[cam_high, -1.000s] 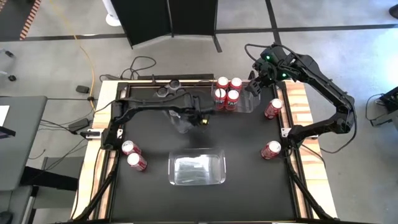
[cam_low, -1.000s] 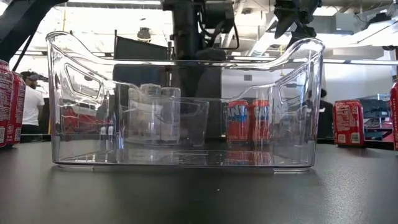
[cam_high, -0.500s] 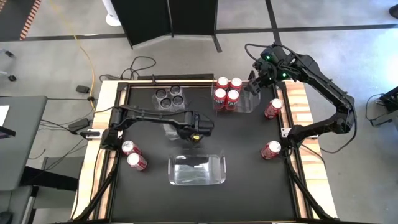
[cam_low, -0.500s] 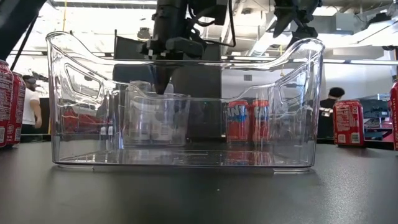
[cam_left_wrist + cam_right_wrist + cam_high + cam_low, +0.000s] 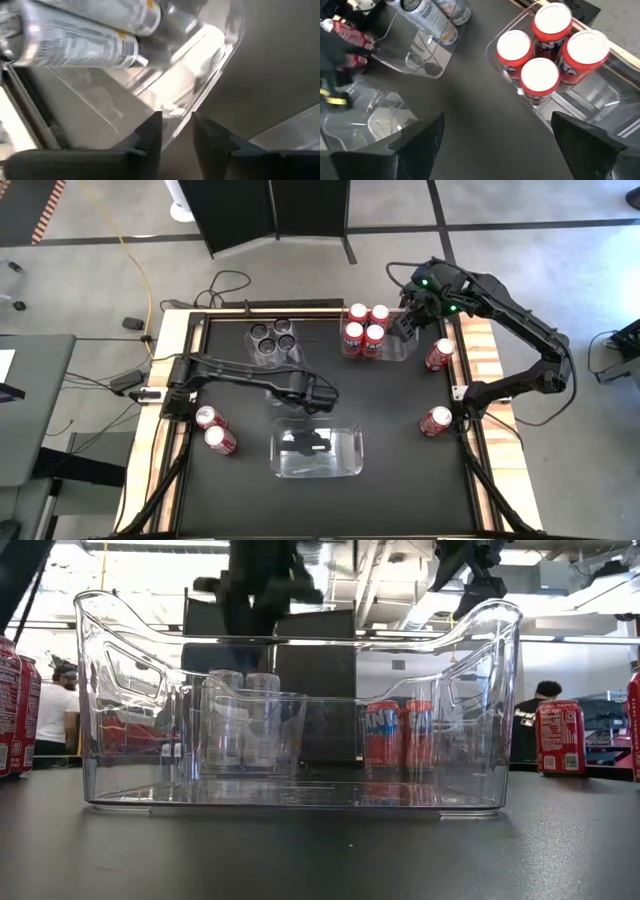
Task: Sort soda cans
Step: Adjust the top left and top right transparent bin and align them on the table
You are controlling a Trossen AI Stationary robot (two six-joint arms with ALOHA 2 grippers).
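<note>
Since a moment ago, my left gripper point(image 5: 320, 394) has slid from the bin of silver cans point(image 5: 272, 338) toward the empty bin point(image 5: 318, 470).

From above, four red cans point(image 5: 365, 328) sit boxed beyond the empty bin. Four loose red cans point(image 5: 213, 428) wait on either side of it. My right gripper point(image 5: 405, 320) hangs wide open by the boxed ones.

Low down, the red cans show through the empty bin.

On the left wrist, the fingers point(image 5: 150, 137) are a little apart and hold nothing.

I think the silver cans come next. They look shiny, round and slippery.

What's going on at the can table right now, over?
Left end effector by silver cans' bin, holding nothing. Right end effector open over four binned red cans. Four red cans loose. Nothing blocking.
</note>
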